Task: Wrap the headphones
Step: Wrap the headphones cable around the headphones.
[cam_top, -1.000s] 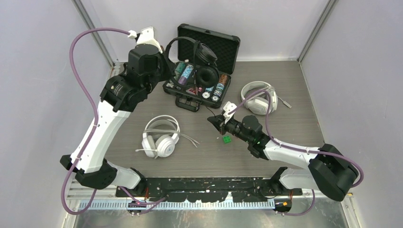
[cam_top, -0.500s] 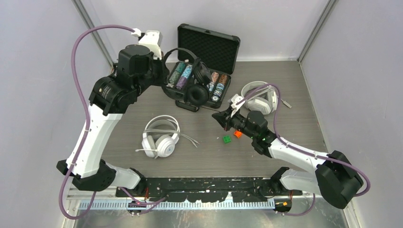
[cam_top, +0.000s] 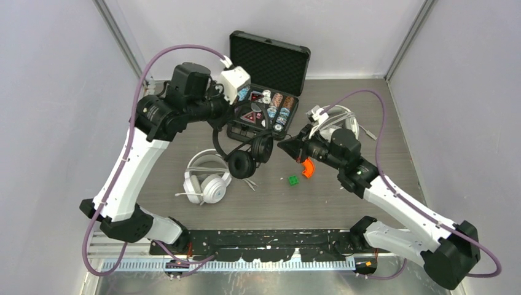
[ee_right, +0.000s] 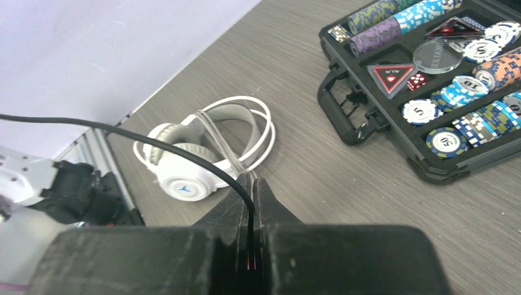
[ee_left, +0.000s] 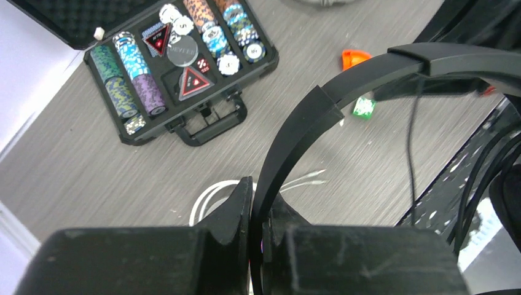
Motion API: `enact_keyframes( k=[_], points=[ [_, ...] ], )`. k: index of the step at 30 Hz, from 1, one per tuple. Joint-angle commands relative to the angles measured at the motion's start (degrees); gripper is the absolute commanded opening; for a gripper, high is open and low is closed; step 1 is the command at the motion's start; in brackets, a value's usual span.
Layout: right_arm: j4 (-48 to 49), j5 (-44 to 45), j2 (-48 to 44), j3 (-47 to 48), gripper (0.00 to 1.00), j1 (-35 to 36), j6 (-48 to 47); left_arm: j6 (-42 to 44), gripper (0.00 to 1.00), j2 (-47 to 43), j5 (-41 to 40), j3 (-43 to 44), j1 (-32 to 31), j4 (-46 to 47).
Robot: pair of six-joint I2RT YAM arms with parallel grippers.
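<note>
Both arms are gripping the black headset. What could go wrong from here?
1. The right tool pinches the thin black cable only at its tips, so tension during winding may pull it free.
2. The black headphones, held by the headband in the left tool, hang close to the white headset and could snag its loose cord.
3. A swing might knock the open chip case.
</note>
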Motion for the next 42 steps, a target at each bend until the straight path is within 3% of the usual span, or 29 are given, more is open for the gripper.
enact_keyframes(
  k=[1, 8, 18, 22, 26, 32, 35, 42],
  points=[
    [-9.8, -3.7, -2.8, 5.9, 0.01, -0.2, 1.9, 9.6, 0.0, -1.3, -0.8, -2.8, 0.0, -0.2],
    [-14.6, -10.1, -1.5, 13.0, 0.0, -0.2, 7.3, 12.3, 0.0, -0.7, -7.0, -5.2, -2.1, 0.6],
    [-17.3, -19.5, 0.7, 18.9, 0.0, -0.2, 12.8, 10.6, 0.0, 0.8, -29.9, -8.2, -6.9, 3.9],
    [-16.3, -21.6, 1.7, 20.3, 0.0, -0.2, 16.1, 8.2, 0.0, 1.8, -34.8, -8.1, -7.7, 4.2],
    [-10.1, -23.5, 4.1, 21.0, 0.01, -0.2, 23.7, 7.1, 0.0, 1.3, -37.3, -11.1, -8.9, 6.9],
    [11.7, -25.1, 9.5, 18.7, 0.01, -0.2, 43.4, 1.5, 0.0, 0.0, -41.9, -13.3, -9.6, 10.7],
    [18.7, -23.9, 11.7, 17.3, 0.03, -0.2, 48.9, -0.8, 0.0, -1.1, -43.8, -14.7, -9.7, 12.7],
    [17.0, -20.2, 14.5, 18.3, 0.08, -0.1, 50.7, -8.1, 0.0, -0.8, -49.6, -14.0, -9.6, 14.3]
  ],
)
